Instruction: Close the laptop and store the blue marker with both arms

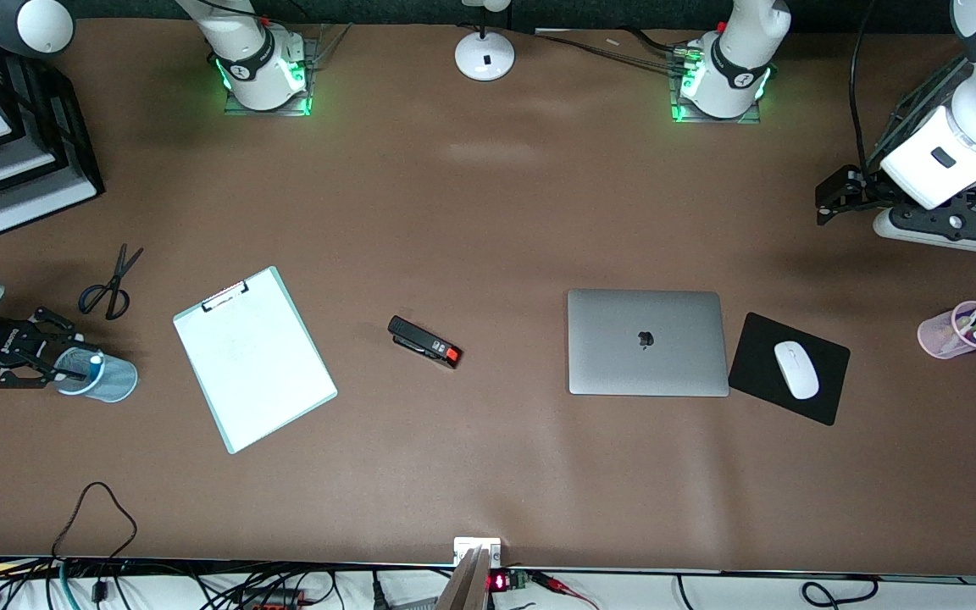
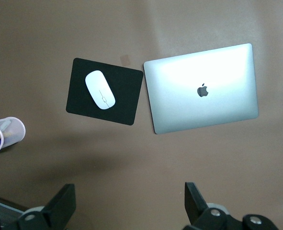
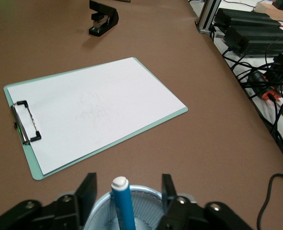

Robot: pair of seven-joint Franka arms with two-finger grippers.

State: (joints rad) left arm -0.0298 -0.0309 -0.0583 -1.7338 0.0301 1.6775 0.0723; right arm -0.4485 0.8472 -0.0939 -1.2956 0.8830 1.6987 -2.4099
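The laptop (image 1: 646,341) lies shut and flat on the table, lid up with the dark logo showing; it also shows in the left wrist view (image 2: 203,88). The blue marker (image 1: 96,363) stands white end up in a light-blue mesh cup (image 1: 111,383) at the right arm's end of the table, and shows in the right wrist view (image 3: 124,206). My right gripper (image 1: 63,363) is open, its fingers (image 3: 88,191) on either side of the cup's rim and apart from the marker. My left gripper (image 1: 827,203) is open and empty, up in the air at the left arm's end (image 2: 130,201).
A black mousepad (image 1: 827,398) with a white mouse (image 1: 795,369) lies beside the laptop. A pink cup of markers (image 1: 958,330) stands toward the left arm's end. A clipboard (image 1: 253,357) and a stapler (image 1: 424,341) lie between laptop and mesh cup, and scissors just behind the mesh cup. Paper trays (image 1: 22,169) stand near the right arm's base.
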